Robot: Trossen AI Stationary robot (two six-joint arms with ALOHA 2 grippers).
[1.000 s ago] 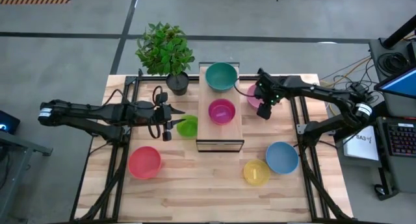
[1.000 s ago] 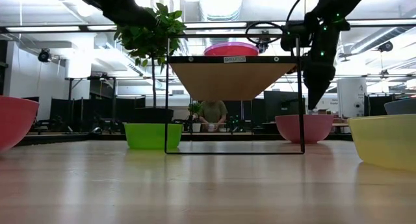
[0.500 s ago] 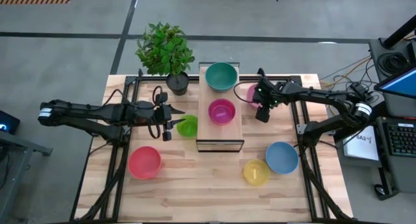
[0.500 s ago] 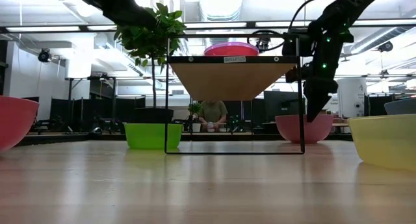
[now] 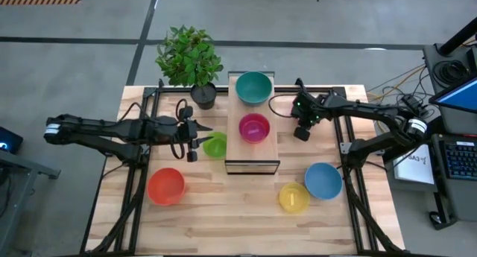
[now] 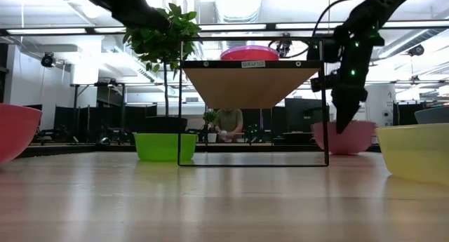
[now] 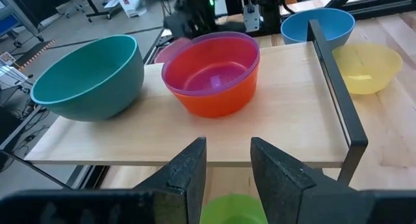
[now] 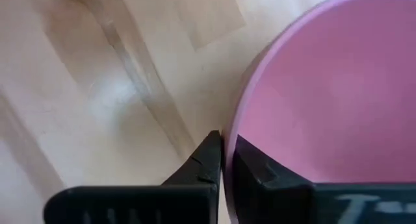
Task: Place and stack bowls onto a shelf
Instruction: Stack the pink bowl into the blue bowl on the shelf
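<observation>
Right gripper (image 8: 223, 160) pinches the rim of the pink bowl (image 8: 338, 94) just right of the shelf (image 5: 231, 145); lift it straight, keep it level, clear the frame; left gripper (image 7: 227, 165), jaws parted and empty, hovers over the green bowl (image 5: 215, 145) left of the shelf.

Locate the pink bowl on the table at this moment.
In the high view the pink bowl sits on the tabletop just right of the shelf, its rim pinched by the right claw, with the teal bowl nearby on the shelf.
</observation>
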